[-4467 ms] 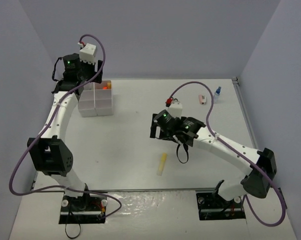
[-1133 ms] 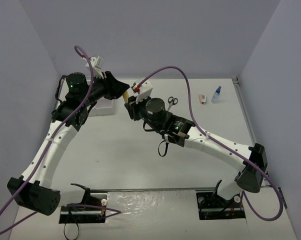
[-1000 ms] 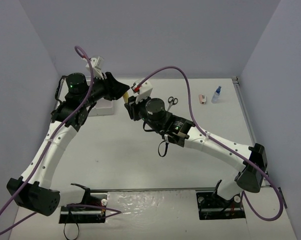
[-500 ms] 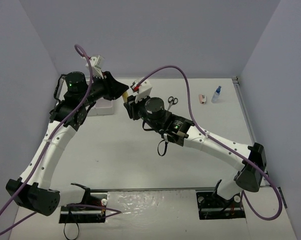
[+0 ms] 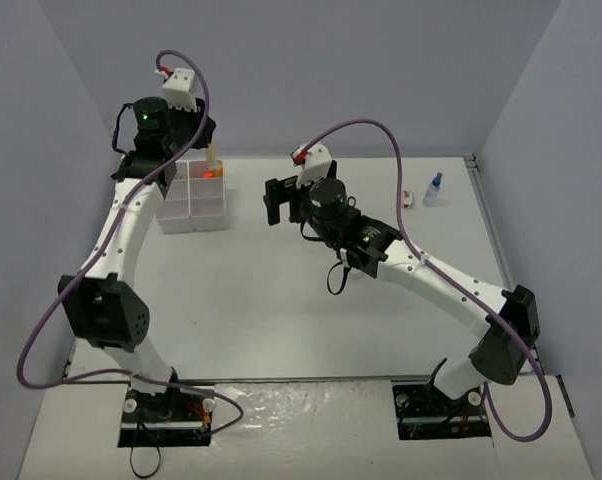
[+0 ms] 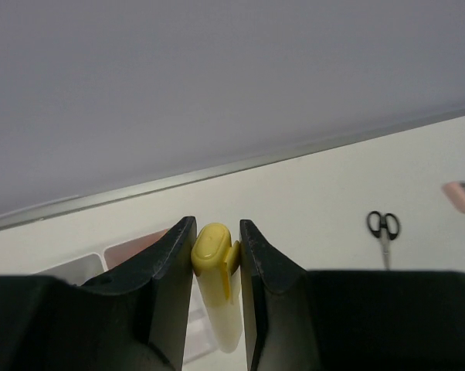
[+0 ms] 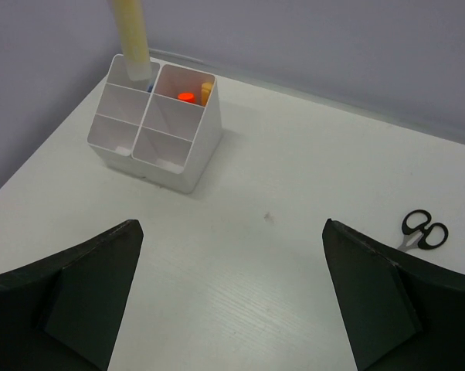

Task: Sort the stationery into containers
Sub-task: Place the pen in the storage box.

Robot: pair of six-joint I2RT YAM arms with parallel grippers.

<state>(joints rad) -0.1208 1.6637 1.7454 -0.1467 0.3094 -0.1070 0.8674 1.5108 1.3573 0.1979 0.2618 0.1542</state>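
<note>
Left gripper (image 6: 215, 229) snug on yellow stick (image 6: 218, 297)

The white worktop (image 5: 261, 300) carries a divided tray (image 5: 193, 224). Scissors (image 7: 424, 229), a pink piece (image 6: 460, 195) and a small bottle (image 5: 435, 187) lie well right of the tray.

A white table (image 5: 281, 300) with a faint wood grain fills my overhead feed, boxed in on three sides by plain, pale lavender-grey panels: a back wall (image 5: 311, 70), a left wall (image 5: 31, 150) and a right wall (image 5: 571, 150). A thin metal rail (image 5: 481, 205) runs along the table's right edge, and on my left wrist feed a similar pale strip (image 6: 294, 154) lines the seam where the tabletop meets the back wall. The light is even and soft, with only faint shadows. A glossy band (image 5: 301, 395) at the near edge catches a sheen. One small dark speck (image 7: 268, 216) marks the tabletop.
</note>
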